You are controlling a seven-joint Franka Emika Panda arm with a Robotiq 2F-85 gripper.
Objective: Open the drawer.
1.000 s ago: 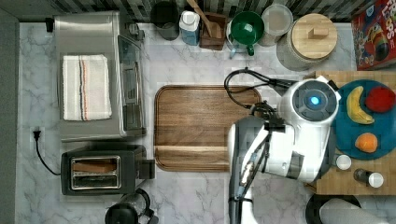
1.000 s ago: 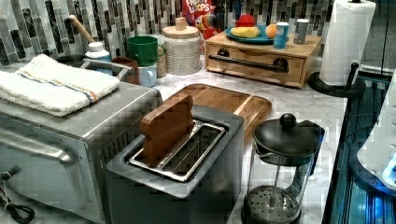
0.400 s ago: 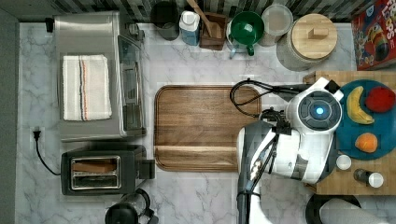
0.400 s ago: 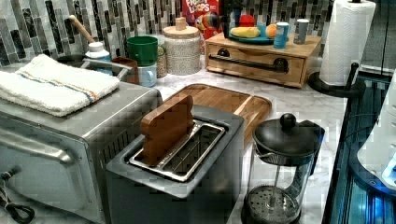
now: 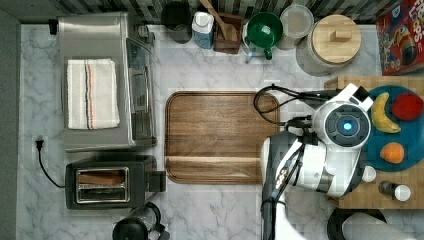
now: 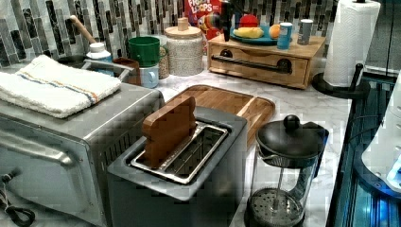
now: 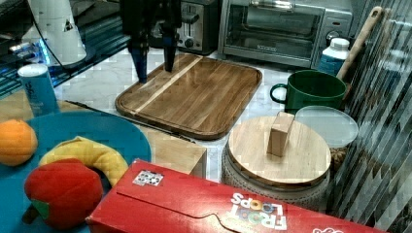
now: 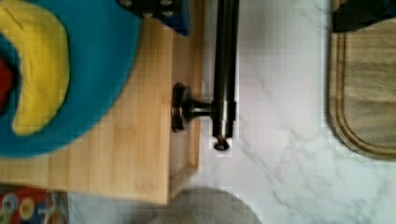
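Drawer point(image 6: 257, 66) appears shut; open pincer point(image 7: 154, 60) hangs apart above its bar handle point(image 8: 225, 70), nothing gripped; pull outstanding.

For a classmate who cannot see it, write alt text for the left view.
A closed light-wood drawer with a long black bar handle sits at the back of a marble counter. A toaster and a glass coffee press stand nearest the camera.

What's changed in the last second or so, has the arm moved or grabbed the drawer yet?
The arm has shifted toward the top view's right, over the cabinet. The gripper is open, holding nothing. The drawer is still shut, and the wooden tray hasn't moved.
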